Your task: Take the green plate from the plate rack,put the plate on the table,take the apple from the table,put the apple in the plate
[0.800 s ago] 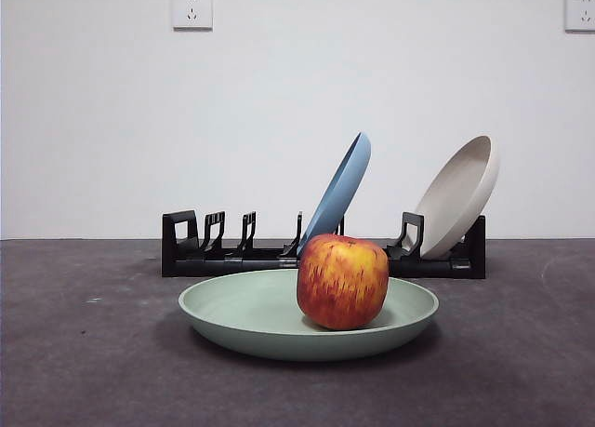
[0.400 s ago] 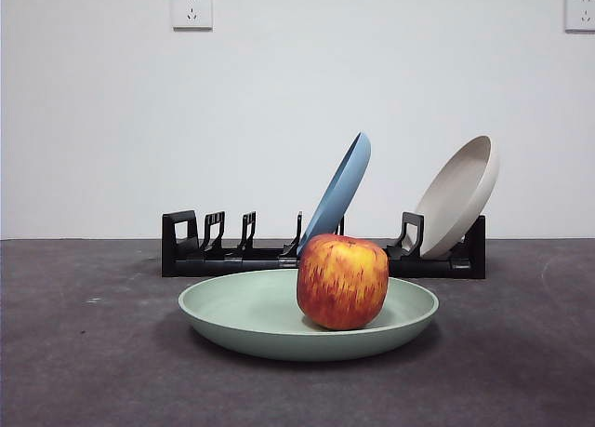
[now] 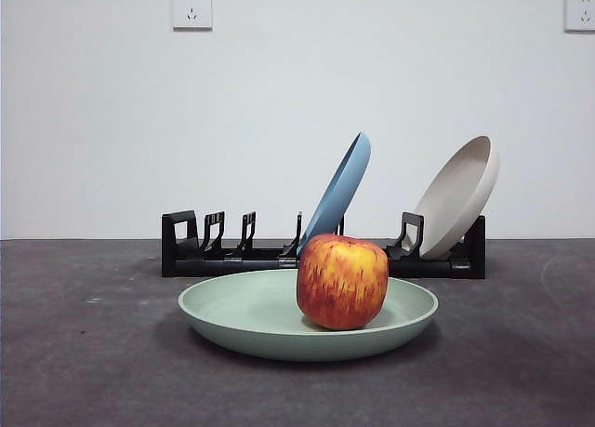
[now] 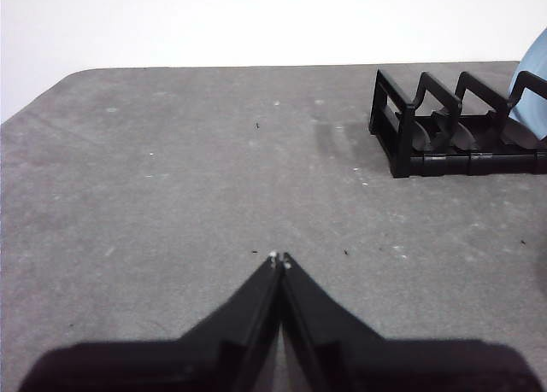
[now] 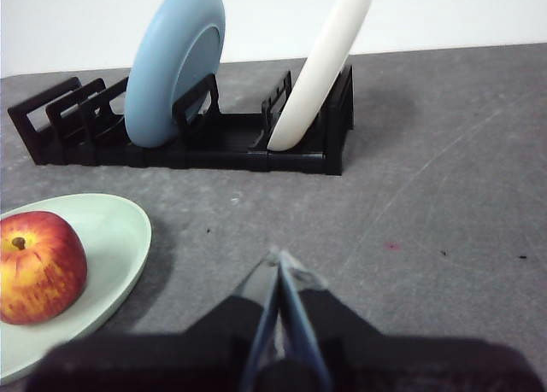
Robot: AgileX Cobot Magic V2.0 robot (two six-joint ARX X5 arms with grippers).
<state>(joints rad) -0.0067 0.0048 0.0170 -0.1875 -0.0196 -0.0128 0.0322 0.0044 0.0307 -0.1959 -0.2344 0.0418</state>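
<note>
The green plate [image 3: 242,317] lies flat on the table [image 3: 74,353] in front of the plate rack [image 3: 232,257]. The red and yellow apple [image 3: 342,281] stands in the plate, right of its middle. In the right wrist view the apple [image 5: 38,266] and the plate [image 5: 115,242] show to one side of my right gripper [image 5: 279,257], which is shut, holds nothing and hangs apart from them. My left gripper [image 4: 279,259] is shut over bare table, away from the rack's [image 4: 453,127] end. Neither gripper shows in the front view.
A blue plate [image 3: 337,193] and a beige plate [image 3: 456,196] lean in the rack's slots. The same blue plate [image 5: 175,63] and beige plate [image 5: 323,63] appear in the right wrist view. A white wall with two sockets stands behind the table.
</note>
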